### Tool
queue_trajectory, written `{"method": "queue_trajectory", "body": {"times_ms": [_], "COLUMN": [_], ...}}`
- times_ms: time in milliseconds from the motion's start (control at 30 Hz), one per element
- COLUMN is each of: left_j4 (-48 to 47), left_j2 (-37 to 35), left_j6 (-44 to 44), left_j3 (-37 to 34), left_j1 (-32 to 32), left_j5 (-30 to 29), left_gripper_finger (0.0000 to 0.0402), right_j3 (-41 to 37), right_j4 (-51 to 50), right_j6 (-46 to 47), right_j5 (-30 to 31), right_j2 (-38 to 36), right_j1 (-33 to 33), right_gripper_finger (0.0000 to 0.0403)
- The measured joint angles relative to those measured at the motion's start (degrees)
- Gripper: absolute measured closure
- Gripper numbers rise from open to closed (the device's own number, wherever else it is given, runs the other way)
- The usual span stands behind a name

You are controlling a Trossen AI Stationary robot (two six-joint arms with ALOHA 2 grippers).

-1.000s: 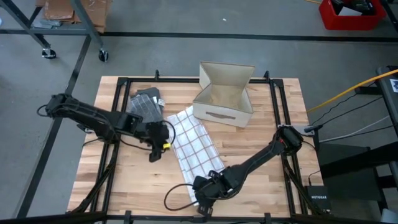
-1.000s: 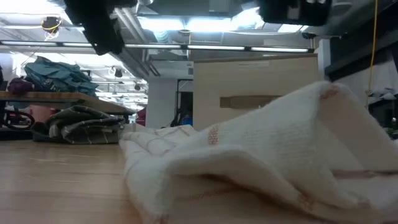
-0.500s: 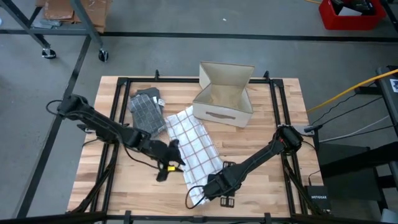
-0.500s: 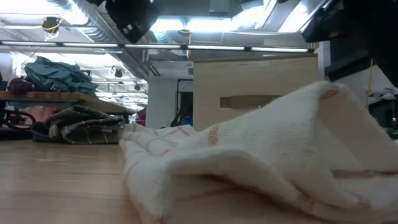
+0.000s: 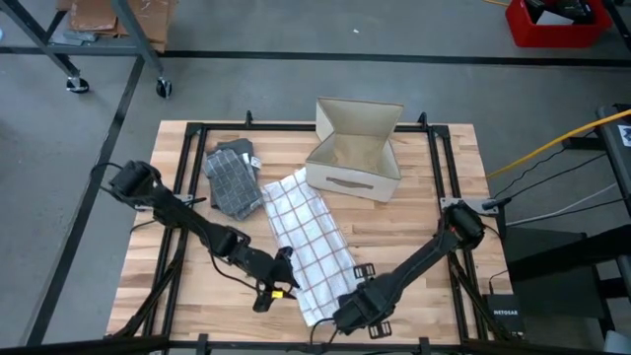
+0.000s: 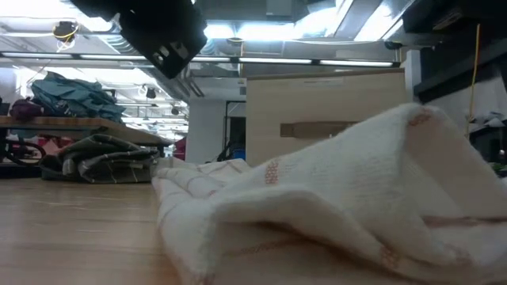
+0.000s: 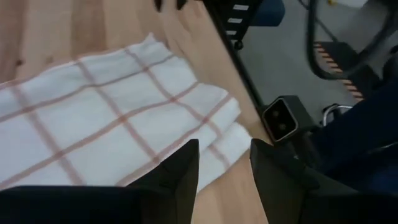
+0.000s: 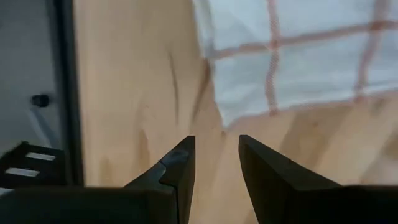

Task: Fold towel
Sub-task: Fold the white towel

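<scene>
My left gripper (image 5: 279,279) has come down along the towel's left edge since a second ago, from beside the towel's middle to its near-left part, and its fingers (image 7: 180,174), which were nearly shut then, now stand apart with nothing between them; in the left wrist view I see the towel's folded corner just ahead of them. My right gripper (image 5: 353,314) has slid rightward from the towel's near end to sit just off its near-right corner, low over the bench (image 5: 424,237); its fingers (image 8: 179,167) show a modest gap, empty, with bare wood beneath and the towel's edge just ahead. The towel (image 5: 309,235), white with red checks, lies where it did, running diagonally from beside the cardboard box (image 5: 357,150) toward the bench's near edge, loosely rumpled; in the low view it rises in a soft hump close to the camera. Its near corner lies close to the bench's front edge, so I have little wood left on that side, and the black frame rail runs right beside my right gripper. To the towel's right I see a broad stretch of open planks up to the right arm's base. On the left, a folded grey cloth (image 5: 233,176) sits near the far-left corner, right against the towel's top-left edge.
</scene>
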Motion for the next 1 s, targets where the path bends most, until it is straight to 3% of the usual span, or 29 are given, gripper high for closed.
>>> {"method": "queue_trajectory", "body": {"times_ms": [367, 633, 867, 1000], "left_j4": [3.9, 4.6, 4.5, 3.7], "left_j2": [1.3, 1.3, 1.3, 1.3], "left_j6": [-3.0, -2.5, -2.3, -3.2], "left_j3": [0.0, 3.2, 4.5, 4.5], "left_j1": [0.7, 2.3, 2.7, 2.7], "left_j5": [-0.4, -2.5, -4.0, -4.2], "left_gripper_finger": [0.0265, 0.0265, 0.0265, 0.0265], "right_j3": [0.0, -0.1, 0.0, 0.0], "right_j4": [-7.7, -16.7, -16.8, -16.8], "right_j6": [0.1, 1.9, 13.4, 20.1], "right_j5": [15.1, 15.3, 15.0, 25.0], "right_j2": [-6.2, -7.3, -19.6, -26.4], "right_j1": [5.2, 8.5, 10.2, 10.9], "right_gripper_finger": [0.0276, 0.0276, 0.0276, 0.0276]}}
